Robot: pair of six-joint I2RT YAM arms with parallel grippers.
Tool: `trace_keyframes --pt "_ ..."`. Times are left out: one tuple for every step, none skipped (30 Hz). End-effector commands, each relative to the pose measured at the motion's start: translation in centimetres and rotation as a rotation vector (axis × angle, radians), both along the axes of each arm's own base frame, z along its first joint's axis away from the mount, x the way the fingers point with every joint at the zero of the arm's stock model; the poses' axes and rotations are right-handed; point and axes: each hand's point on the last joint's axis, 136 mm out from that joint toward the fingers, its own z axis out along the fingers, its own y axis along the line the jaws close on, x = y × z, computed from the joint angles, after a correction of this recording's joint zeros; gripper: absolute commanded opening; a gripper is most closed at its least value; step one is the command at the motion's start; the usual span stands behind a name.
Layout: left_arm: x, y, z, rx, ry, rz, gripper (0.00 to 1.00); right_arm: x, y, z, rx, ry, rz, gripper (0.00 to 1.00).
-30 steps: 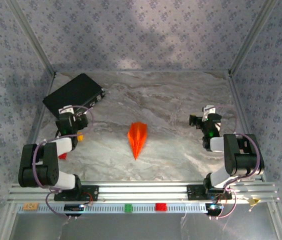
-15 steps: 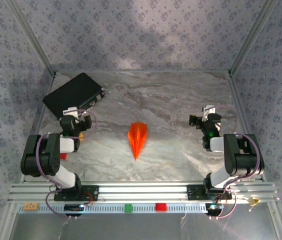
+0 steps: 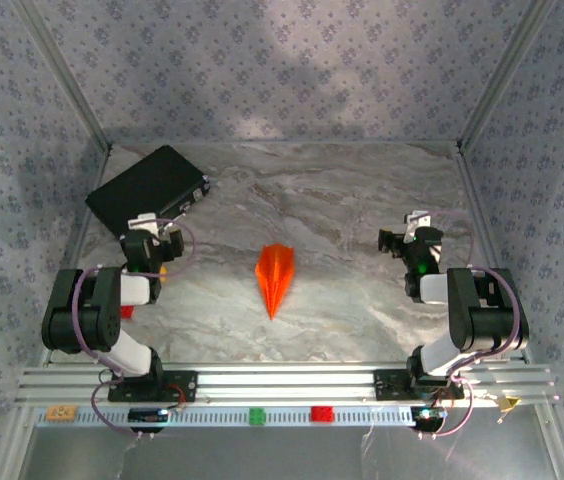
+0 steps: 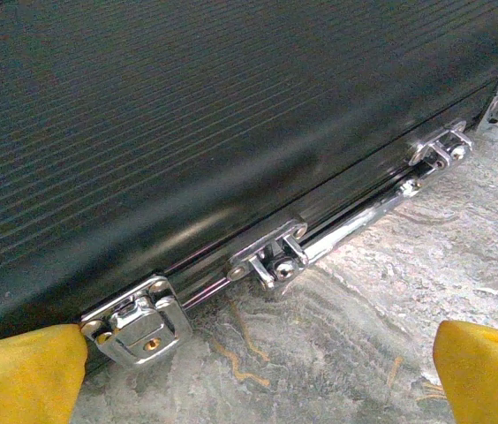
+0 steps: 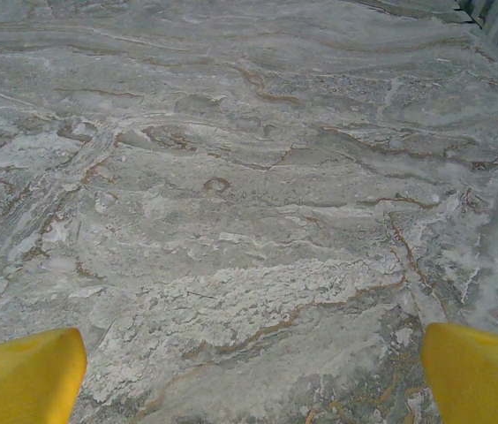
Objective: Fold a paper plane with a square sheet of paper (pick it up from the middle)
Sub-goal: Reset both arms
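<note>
The plane (image 3: 275,277) is lying on the tabletop (image 3: 342,200), nose pointing to the near edge, while the left gripper (image 3: 150,228) and right gripper (image 3: 409,233) are hanging on either side of it, about equally far, both spread apart and empty.

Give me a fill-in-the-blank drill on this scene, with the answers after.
The paper plane lies in the middle of the table; its colour is ____.
The left end effector faces the metal latches of a black ____.
The right end effector hangs above bare marble with its jaws ____.
Missing words: orange; case; open.
</note>
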Motion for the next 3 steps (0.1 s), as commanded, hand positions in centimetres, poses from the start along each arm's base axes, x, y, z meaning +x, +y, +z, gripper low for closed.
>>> trace_keyframes --pt "1.33 -0.58 2.08 0.011 -0.066 -0.030 1.00 0.59 -0.20 0.99 -0.010 -0.028 -0.004 0.99" --pt "1.33 -0.57 2.09 0.012 -0.066 -0.030 1.00 0.60 -0.23 1.02 -0.011 -0.029 -0.005 0.99" --pt "1.32 -0.58 2.10 0.012 -0.066 -0.031 1.00 0.57 -0.26 1.04 -0.012 -0.031 -0.005 0.99"
